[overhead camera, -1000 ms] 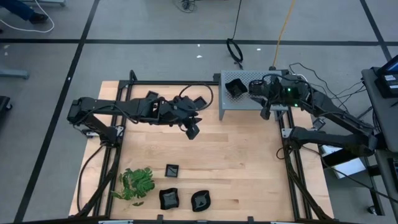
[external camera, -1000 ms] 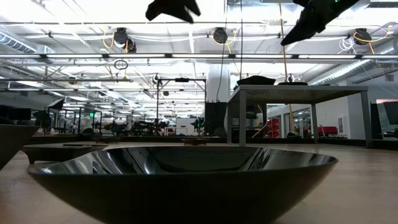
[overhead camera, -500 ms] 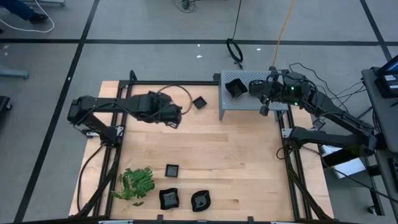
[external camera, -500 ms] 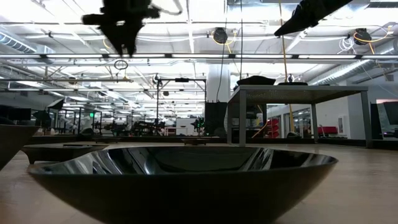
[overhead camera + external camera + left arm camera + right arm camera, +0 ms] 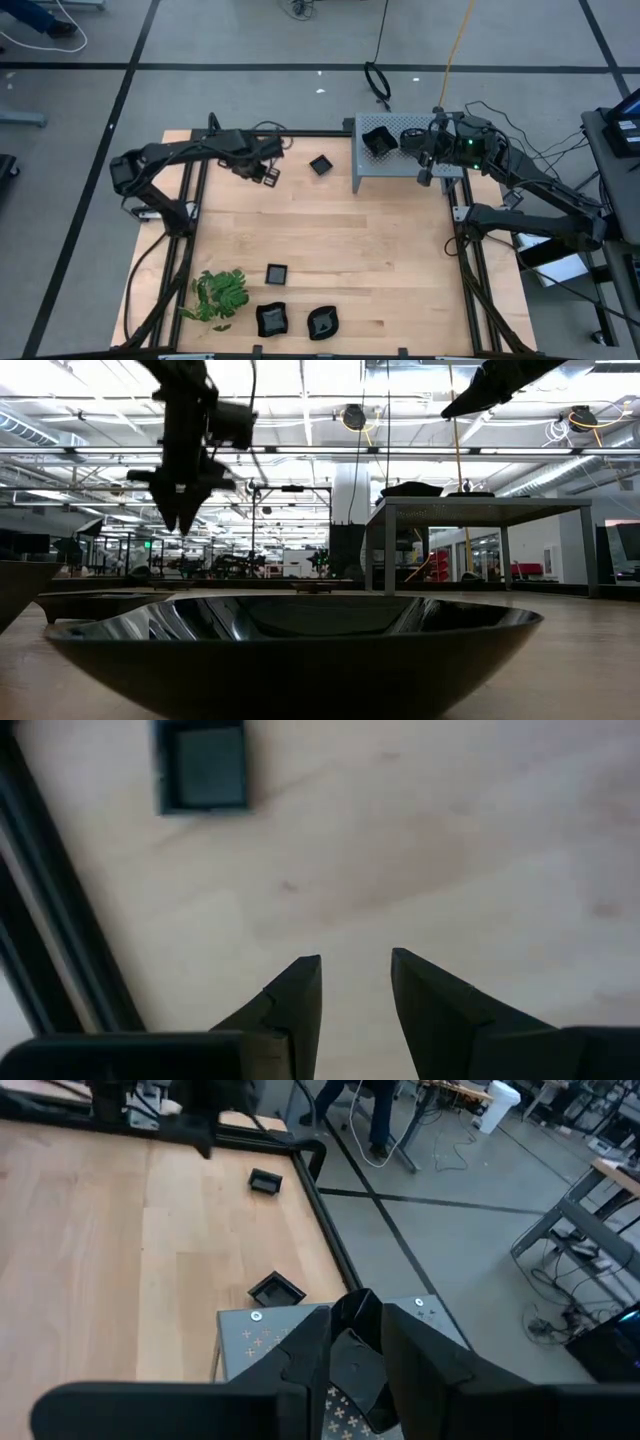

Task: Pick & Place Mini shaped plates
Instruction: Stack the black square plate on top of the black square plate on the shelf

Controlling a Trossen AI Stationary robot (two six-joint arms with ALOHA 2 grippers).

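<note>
Bare wood (image 5: 480, 850) surrounds left fingers (image 5: 300, 990), apparently empty, near frame rail (image 5: 60, 950).

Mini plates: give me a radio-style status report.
Left tool open, empty, near small square black plate. Right tool part open, empty, near glossy black plate above grey perforated metal box. Nothing obstructing.

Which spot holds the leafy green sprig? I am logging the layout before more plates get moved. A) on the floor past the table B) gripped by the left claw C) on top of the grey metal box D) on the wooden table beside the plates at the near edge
D: the high view shows the green sprig lying on the wooden table, left of the plates at its near edge.
</note>
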